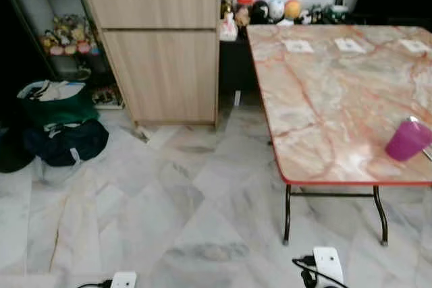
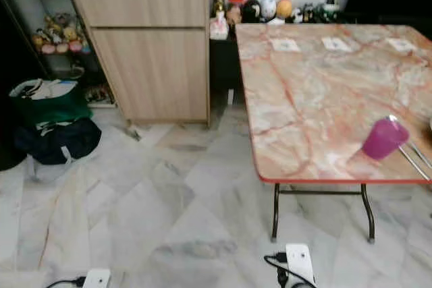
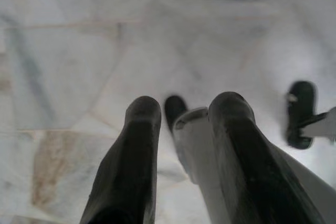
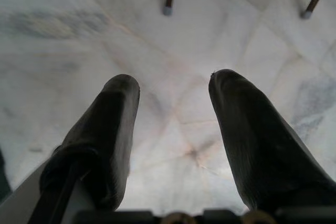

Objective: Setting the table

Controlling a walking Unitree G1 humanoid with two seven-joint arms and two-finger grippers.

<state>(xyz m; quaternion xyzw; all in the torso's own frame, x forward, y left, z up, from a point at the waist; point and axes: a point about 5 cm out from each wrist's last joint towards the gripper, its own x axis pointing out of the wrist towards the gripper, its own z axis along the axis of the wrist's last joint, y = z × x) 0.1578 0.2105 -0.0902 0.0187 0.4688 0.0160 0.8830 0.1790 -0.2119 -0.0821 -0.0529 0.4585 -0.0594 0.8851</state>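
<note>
- Black fingers of our right gripper [image 4: 173, 129] stood well apart with nothing between them, pointing down at the marble floor [image 1: 169, 187] near a leg of the table.
- Our left gripper [image 3: 181, 150] also hung low over the floor, its fingers parted and holding nothing.
- Beyond us, the tabletop [image 1: 317, 99] carried a purple cup [image 1: 407, 139] near its front edge, with cutlery [image 2: 413, 156] just beside it and white mats [image 1: 298, 46] along the far side.
- We judged that the step in hand was the approach: we should square up to the tabletop edge, stop close, then raise the right gripper toward the cup without knocking it.
</note>
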